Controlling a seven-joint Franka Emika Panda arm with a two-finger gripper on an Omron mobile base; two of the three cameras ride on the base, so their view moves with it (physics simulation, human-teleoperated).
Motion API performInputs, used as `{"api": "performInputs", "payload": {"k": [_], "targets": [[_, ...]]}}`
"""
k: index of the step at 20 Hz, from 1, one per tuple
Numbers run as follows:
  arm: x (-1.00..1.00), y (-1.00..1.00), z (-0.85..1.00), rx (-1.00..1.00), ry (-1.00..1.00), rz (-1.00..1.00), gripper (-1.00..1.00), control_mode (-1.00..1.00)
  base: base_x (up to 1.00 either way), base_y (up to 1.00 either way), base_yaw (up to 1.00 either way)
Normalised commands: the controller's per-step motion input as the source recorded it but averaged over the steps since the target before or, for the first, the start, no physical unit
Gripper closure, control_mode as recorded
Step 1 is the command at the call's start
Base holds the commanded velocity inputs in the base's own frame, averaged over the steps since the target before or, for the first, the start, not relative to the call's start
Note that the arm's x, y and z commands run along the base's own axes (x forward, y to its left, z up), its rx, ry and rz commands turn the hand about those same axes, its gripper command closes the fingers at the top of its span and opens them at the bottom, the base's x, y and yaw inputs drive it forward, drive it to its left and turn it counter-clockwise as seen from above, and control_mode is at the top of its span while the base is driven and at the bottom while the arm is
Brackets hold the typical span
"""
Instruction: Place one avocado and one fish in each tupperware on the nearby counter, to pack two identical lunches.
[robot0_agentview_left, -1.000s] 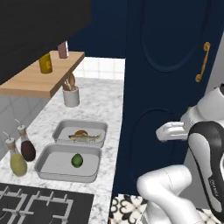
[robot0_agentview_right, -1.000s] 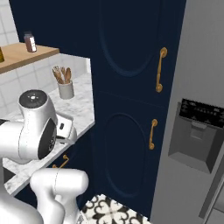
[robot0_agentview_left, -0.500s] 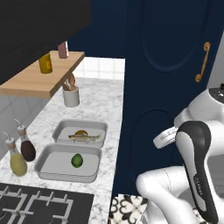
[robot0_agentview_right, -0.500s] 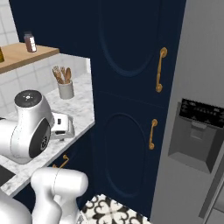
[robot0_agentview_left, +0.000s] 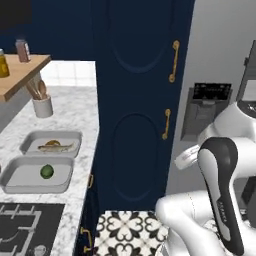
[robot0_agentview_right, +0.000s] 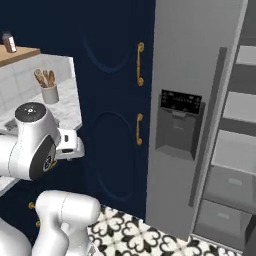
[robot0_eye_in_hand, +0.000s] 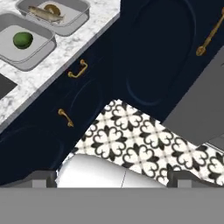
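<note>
Two tupperware: side by side on the counter (robot0_agentview_left: 75, 120)
Near tupperware (robot0_agentview_left: 15, 180): holds one avocado (robot0_agentview_left: 46, 171)
Far tupperware (robot0_agentview_left: 70, 137): holds a fish (robot0_agentview_left: 55, 147)
Gripper (robot0_eye_in_hand: 112, 177): fingers wide apart, empty, above patterned floor (robot0_eye_in_hand: 144, 140)

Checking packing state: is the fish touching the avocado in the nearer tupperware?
Apart. Left base view: the fish lies in the far tupperware; the avocado sits in the near tupperware, two rims between them.
</note>
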Motion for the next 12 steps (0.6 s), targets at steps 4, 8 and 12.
{"api": "performInputs", "payload": {"k": [4, 8, 12], "targets": [[0.00, 0.00, 0.00, 0.00, 0.00, 0.00, -1.00, 1.00, -0.18, -0.82, -0.45], [0.00, 0.00, 0.00, 0.00, 0.00, 0.00, -1.00, 1.00, 0.03, -0.72, -0.41], [0.00, 0.00, 0.00, 0.00, 0.00, 0.00, -1.00, 1.00, 0.29, -0.45, -0.27]]}}
